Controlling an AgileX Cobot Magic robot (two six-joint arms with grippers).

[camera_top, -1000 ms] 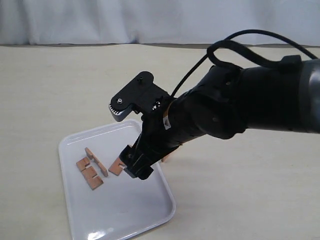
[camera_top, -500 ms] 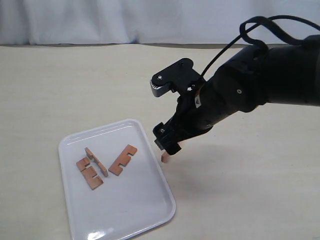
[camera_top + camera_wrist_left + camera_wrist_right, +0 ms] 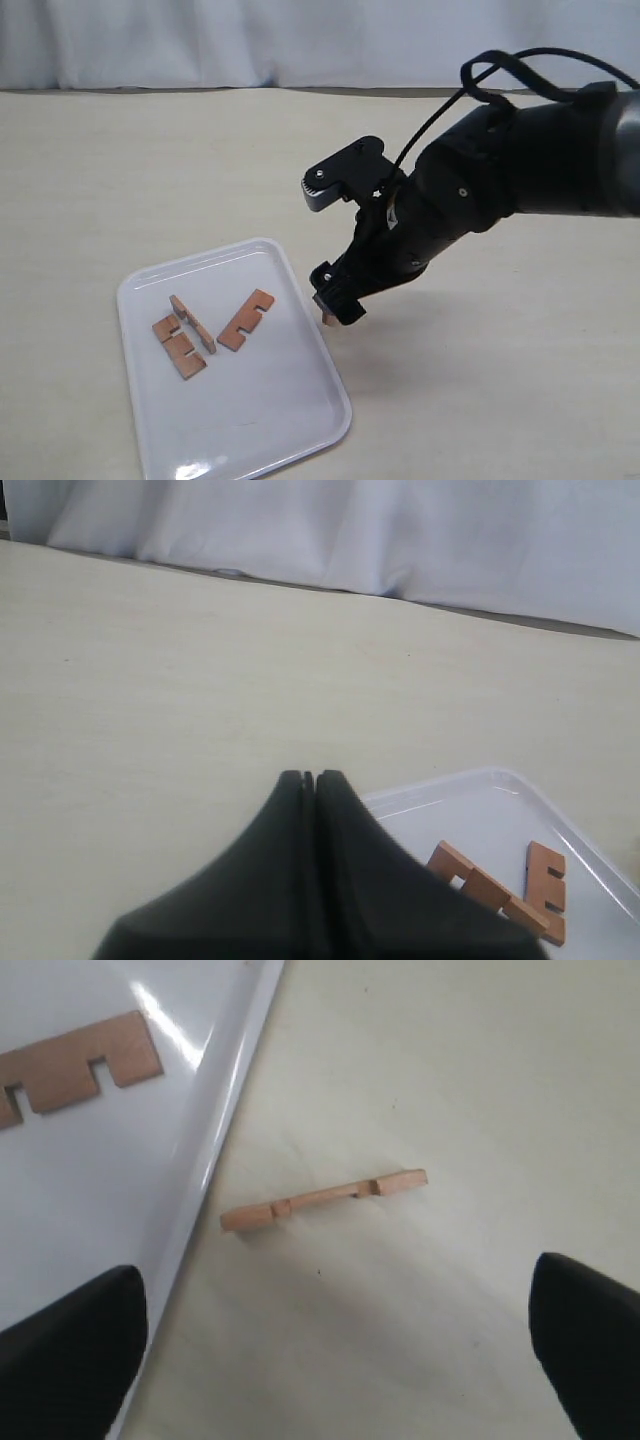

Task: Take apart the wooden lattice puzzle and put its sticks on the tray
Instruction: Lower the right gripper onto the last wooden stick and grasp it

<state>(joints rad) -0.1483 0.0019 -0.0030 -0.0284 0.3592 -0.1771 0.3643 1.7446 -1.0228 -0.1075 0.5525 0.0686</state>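
No assembled wooden lattice puzzle shows; only loose sticks. Three sticks lie on the white tray (image 3: 250,420): one flat (image 3: 247,319), one on its edge (image 3: 192,323), one flat beside it (image 3: 180,352). The fourth stick (image 3: 323,1198) stands on its edge on the table just outside the tray rim (image 3: 215,1150). My right gripper (image 3: 335,305) hangs open above it, its fingers (image 3: 75,1355) spread wide on either side of the stick and apart from it. My left gripper (image 3: 308,777) is shut and empty, near a tray corner (image 3: 470,800).
The beige table (image 3: 480,400) stretches bare to the right and behind the tray. A white curtain (image 3: 300,40) closes the far edge. The right arm's black cable (image 3: 500,70) loops above it. The left arm is outside the exterior view.
My right gripper left a stick flat on the tray, drew back to the right past the rim, and has now dropped slightly over the stick on the table.
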